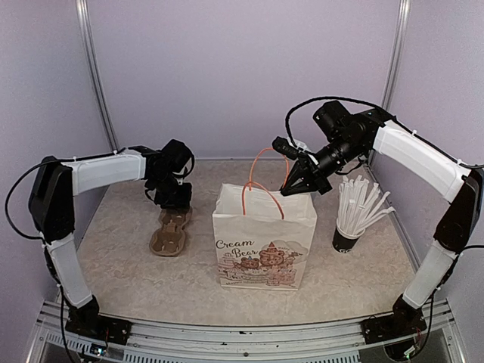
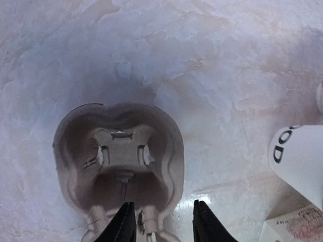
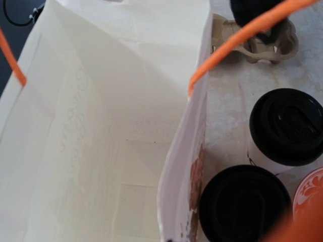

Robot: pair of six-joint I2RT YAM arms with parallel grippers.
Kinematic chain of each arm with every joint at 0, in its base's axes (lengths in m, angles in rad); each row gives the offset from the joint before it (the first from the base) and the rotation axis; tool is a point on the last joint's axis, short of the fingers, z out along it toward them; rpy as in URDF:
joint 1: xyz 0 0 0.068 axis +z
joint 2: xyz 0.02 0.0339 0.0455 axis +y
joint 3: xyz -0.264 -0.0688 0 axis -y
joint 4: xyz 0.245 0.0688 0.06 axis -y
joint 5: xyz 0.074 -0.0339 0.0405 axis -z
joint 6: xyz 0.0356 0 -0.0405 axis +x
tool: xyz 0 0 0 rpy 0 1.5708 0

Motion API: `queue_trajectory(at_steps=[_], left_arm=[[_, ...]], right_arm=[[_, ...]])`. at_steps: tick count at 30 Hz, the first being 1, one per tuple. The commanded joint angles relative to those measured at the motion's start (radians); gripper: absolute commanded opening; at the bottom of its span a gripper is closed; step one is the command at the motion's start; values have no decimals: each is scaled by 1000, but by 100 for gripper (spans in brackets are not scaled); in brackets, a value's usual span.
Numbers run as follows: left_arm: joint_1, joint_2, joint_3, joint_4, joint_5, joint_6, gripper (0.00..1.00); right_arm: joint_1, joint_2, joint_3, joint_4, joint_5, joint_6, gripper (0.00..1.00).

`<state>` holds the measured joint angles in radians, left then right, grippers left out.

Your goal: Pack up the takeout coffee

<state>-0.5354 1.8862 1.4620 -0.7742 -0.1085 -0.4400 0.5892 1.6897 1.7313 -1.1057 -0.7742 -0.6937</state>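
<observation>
My left gripper, jaws narrowly parted, hovers over the brown moulded-pulp carrier. The two white black-lidded paper cups stand to its right, beside the white paper bag, whose rim my right gripper pinches.

The bag stood open, its creased white inside filling the left of the view, with faint print showing through its near wall. One orange handle ran taut from the far rim up and out of the picture; the other handle showed only as a short strip at the near rim. On the table, two cups with black lids stood upright just beside the bag's far wall, close to each other. Farther left lay a cardboard carrier, partly hidden by a black object cut off at the picture's edge.
</observation>
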Motion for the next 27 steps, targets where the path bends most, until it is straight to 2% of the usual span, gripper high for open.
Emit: queue_trajectory(at_steps=[1, 6, 8, 11, 27], left_arm=[[-4, -157, -80, -53, -32, 46, 40], [17, -185, -166, -55, 41, -20, 38], [15, -177, -182, -51, 47, -27, 41], [17, -154, -191, -47, 30, -41, 43], [59, -79, -196, -4, 63, -51, 36]], right_arm=[[9, -16, -13, -30, 14, 2, 0], [10, -10, -5, -22, 0, 15, 0], [11, -9, -3, -19, -6, 18, 0], [11, -7, 3, -19, -7, 21, 0], [13, 0, -1, -19, -7, 25, 0]])
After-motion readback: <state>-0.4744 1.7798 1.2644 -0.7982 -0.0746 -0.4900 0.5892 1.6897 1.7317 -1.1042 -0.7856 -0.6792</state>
